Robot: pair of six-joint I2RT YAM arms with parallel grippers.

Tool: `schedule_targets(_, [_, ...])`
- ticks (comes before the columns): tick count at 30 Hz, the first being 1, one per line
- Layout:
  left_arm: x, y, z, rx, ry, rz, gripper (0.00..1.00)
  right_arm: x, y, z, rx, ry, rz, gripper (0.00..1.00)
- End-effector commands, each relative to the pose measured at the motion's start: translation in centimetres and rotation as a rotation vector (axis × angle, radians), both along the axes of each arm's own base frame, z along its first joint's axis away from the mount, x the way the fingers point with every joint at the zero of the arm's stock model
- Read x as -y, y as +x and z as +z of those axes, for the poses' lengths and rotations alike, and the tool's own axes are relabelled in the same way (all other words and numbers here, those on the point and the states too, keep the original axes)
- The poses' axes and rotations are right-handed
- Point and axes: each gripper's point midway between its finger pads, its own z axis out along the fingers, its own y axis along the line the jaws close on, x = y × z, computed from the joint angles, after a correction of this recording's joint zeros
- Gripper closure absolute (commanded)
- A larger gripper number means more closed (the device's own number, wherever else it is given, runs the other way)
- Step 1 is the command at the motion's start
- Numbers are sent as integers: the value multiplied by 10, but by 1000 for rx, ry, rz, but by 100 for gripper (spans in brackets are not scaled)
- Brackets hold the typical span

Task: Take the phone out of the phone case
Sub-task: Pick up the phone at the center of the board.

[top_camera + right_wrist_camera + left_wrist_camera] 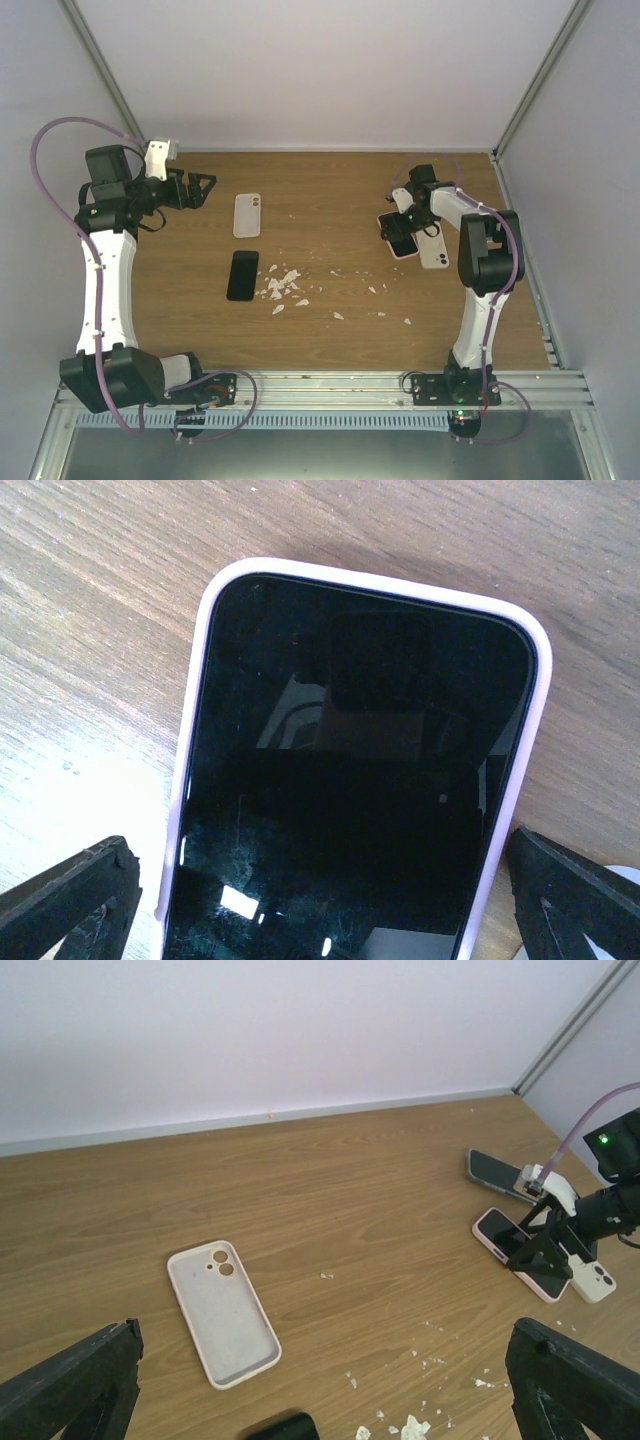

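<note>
Right gripper (320,900) is spread wide with nothing gripped. It sits low over the phone (360,780), with its fingertips (70,900) outside both long sides of the pink case (190,730); contact can't be told. The phone is still in the case, screen up and lying flat, near the worktop's (330,190) right edge toward the far right corner. Its long axis runs roughly far-to-near, skewed, with the near end swung toward the right edge. In the right wrist view its rounded end points away from the camera. A white phone (434,250), back up, lies just beside it on the right-edge side, so that side is tight. Another dark phone (495,1168) lies a bit farther toward the far edge. There is bare wood on the left side as far as the white scraps (283,285) mid-worktop. Left gripper (205,188) is also fully spread and empty, up over the far left corner. An empty white case (246,214) lies near it, inside up. A bare black phone (242,275) lies just nearer than that case, both with long axes far-to-near.
</note>
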Motion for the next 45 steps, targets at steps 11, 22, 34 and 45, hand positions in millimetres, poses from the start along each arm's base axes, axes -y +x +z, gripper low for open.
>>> schedule_targets(11, [1,3,22,64,-12,13,1,-9,-50,-49,-95,-106,47,0])
schedule_targets(22, [-1,1,26,82,2,28,1,-8,-60,-49,-107,-103,81,30])
schedule_targets(34, [14,-2,14,62,1,-98,1,-20,-43,18,170,-227,315,40])
schedule_targets(45, [37,-3,-24,-51,-93,-235,1,-68,-74,53,377,-303,663,40])
